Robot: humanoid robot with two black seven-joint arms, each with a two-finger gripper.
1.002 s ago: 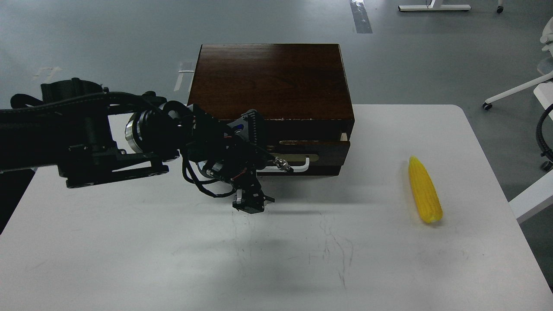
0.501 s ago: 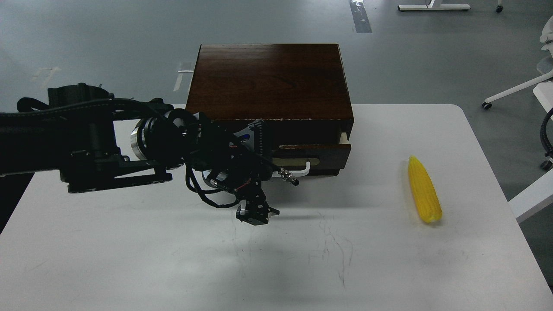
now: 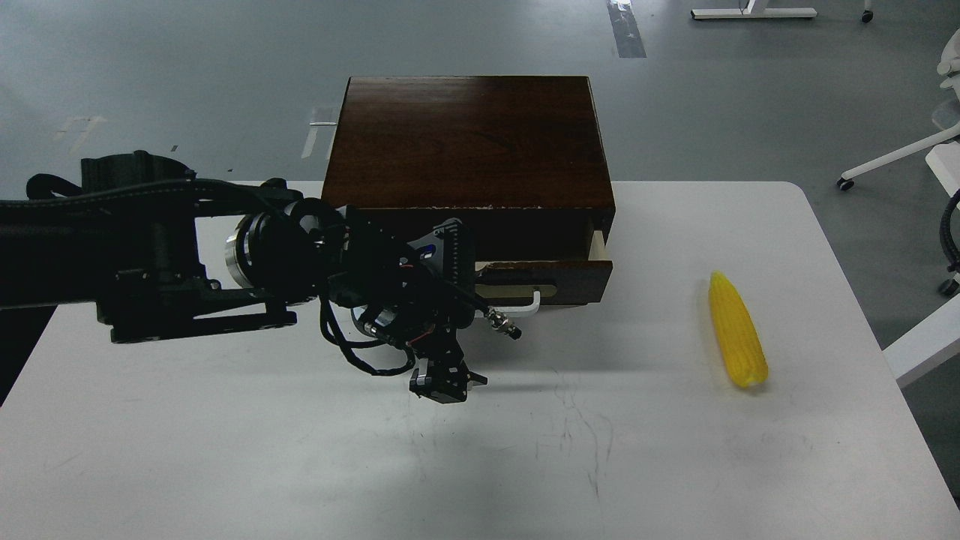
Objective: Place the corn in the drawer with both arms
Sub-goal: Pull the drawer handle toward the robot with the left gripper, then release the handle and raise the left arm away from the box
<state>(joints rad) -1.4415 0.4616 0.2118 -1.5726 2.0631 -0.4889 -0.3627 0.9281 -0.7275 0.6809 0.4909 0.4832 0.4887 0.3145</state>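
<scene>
The corn cob [image 3: 738, 331] lay on the white table [image 3: 225, 450], well right of the left gripper [image 3: 448, 384], its long axis running near-to-far, point away. The wooden drawer [image 3: 559, 276] stood slightly open. The gripper's finger spread could not be told; it held nothing. The right arm was unseen.

A: Where does the single head view stand?
B: Above the near edge of the white table [image 3: 225, 465], facing forward and down.
A: Coverage?
B: Whole tabletop, moderately close; grey floor [image 3: 187, 67] beyond.
</scene>
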